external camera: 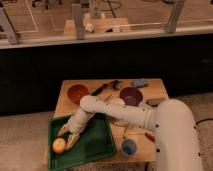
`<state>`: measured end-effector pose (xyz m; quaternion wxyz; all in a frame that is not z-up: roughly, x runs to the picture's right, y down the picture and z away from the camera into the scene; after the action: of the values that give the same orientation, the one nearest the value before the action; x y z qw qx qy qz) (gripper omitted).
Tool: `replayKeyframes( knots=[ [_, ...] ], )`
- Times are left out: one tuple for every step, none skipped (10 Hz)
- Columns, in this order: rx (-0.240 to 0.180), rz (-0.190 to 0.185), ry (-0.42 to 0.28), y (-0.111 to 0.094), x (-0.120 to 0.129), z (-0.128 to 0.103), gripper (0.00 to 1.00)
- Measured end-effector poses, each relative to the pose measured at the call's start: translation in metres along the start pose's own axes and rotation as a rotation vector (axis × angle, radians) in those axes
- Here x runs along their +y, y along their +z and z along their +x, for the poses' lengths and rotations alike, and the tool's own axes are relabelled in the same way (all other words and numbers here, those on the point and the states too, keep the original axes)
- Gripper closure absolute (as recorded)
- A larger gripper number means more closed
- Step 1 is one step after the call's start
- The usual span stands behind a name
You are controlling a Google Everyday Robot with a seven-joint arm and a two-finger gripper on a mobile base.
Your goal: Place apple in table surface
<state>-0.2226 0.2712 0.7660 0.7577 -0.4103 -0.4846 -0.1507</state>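
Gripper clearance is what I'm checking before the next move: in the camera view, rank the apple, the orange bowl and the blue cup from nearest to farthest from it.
Gripper, jaws open, hangs over the green tray.
1. Apple: just below-left, in the tray.
2. Orange bowl: behind, on the table surface.
3. Blue cup: right, past the tray's edge.

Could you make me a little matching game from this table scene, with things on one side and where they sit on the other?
Things:
1. apple
2. orange bowl
3. blue cup
4. gripper

Places:
A. near front edge of the table surface
B. left corner of the green tray
C. over the tray, just beside the apple
D. back left of the tabletop

Pairs: 1-B, 2-D, 3-A, 4-C
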Motion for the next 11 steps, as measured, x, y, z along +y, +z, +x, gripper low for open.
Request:
replayKeyframes(
  knots=[
    [-0.002,-0.007,0.006,0.002,0.001,-0.001,0.40],
    [-0.005,-0.012,0.011,0.003,0.003,-0.002,0.40],
    [-0.007,-0.019,0.015,0.004,0.006,-0.002,0.40],
    [-0.010,-0.024,0.019,0.006,0.008,-0.003,0.40],
    [-0.012,-0.028,0.021,0.006,0.010,-0.004,0.40],
    [-0.015,-0.033,0.021,0.008,0.011,-0.005,0.40],
    [-0.020,-0.037,0.022,0.009,0.012,-0.005,0.40],
    [-0.028,-0.037,0.021,0.009,0.013,-0.006,0.40],
    [-0.041,-0.035,0.020,0.008,0.013,-0.006,0.40],
    [-0.063,-0.033,0.022,0.008,0.014,-0.005,0.40],
    [-0.070,-0.028,0.024,0.007,0.013,-0.005,0.45]
  ],
)
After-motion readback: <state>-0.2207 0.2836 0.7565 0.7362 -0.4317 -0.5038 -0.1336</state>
